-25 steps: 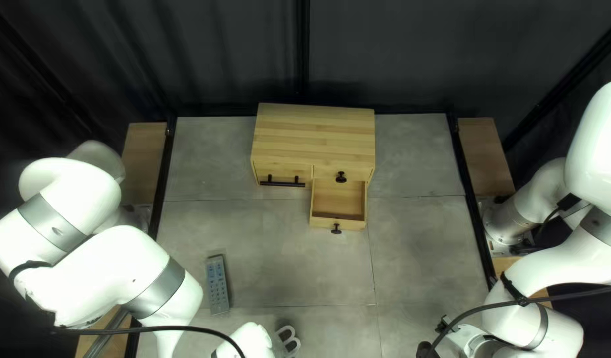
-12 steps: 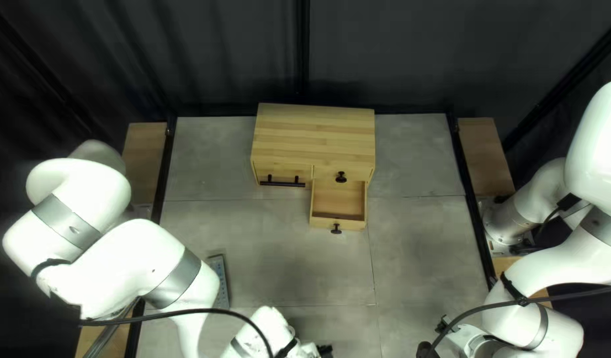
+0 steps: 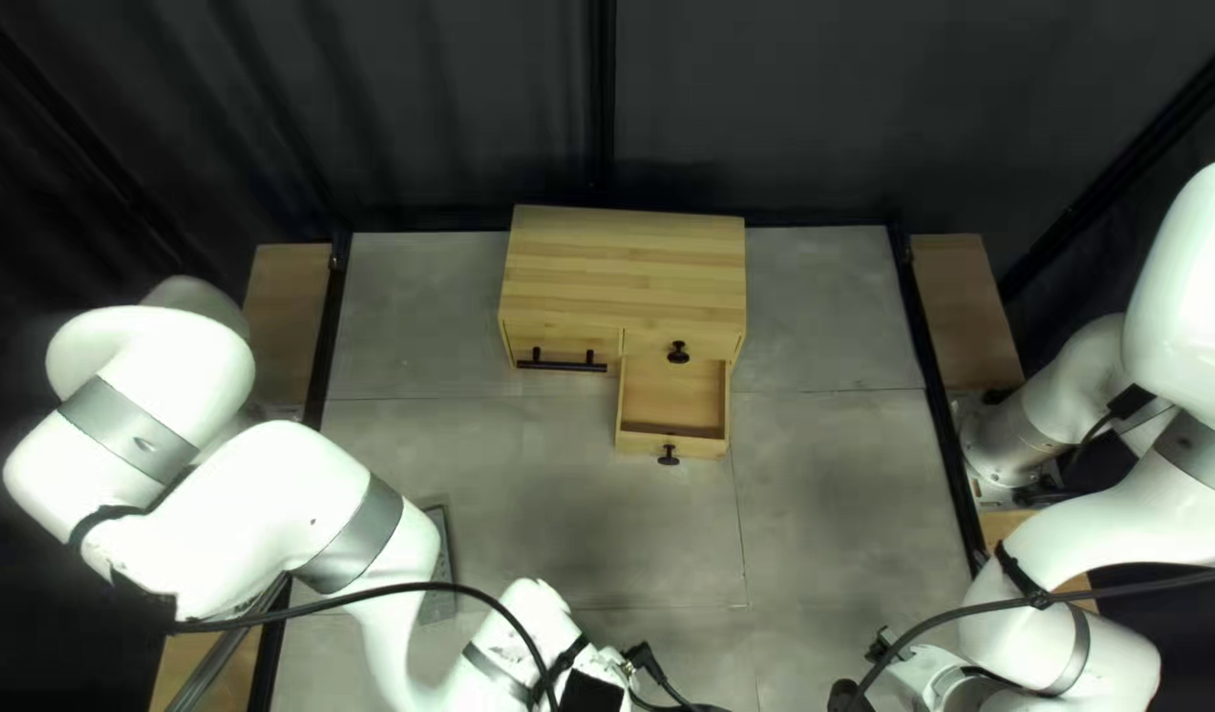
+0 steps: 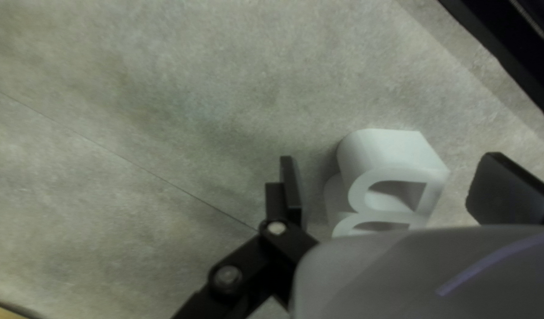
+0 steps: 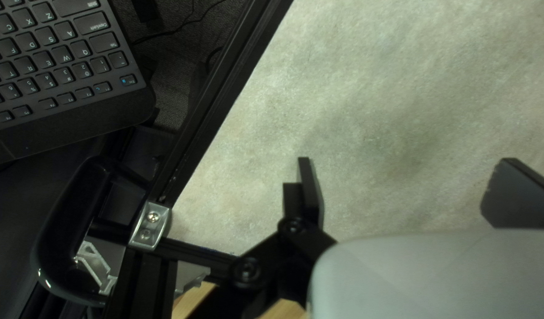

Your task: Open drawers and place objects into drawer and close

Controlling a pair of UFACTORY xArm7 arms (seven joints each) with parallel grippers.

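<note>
The wooden cabinet [image 3: 627,264] stands at the far side, its small lower drawer [image 3: 673,396] pulled out with nothing visible inside. A grey remote [image 3: 437,607] is partly covered by my left arm. My left gripper [image 3: 594,688] is at the near edge in the top left view. In the left wrist view, a white figure-eight-like block [image 4: 404,150] stands between the spread fingers of my left gripper [image 4: 390,189], with gaps visible on both sides. My right gripper [image 3: 930,679] is low at the right; in its wrist view, my right gripper [image 5: 404,192] stands open over bare tabletop.
A cabinet door or drawer front with a black bar handle [image 3: 561,365] is closed at the left. Black table-edge rails [image 5: 219,112] run beside my right gripper, with a keyboard [image 5: 53,65] beyond them. A cable [image 3: 489,596] loops over my left arm.
My left arm has shifted rightward along the near edge, and now hides the white block and part of the remote in the top left view. The right arm and drawer look unmoved.
</note>
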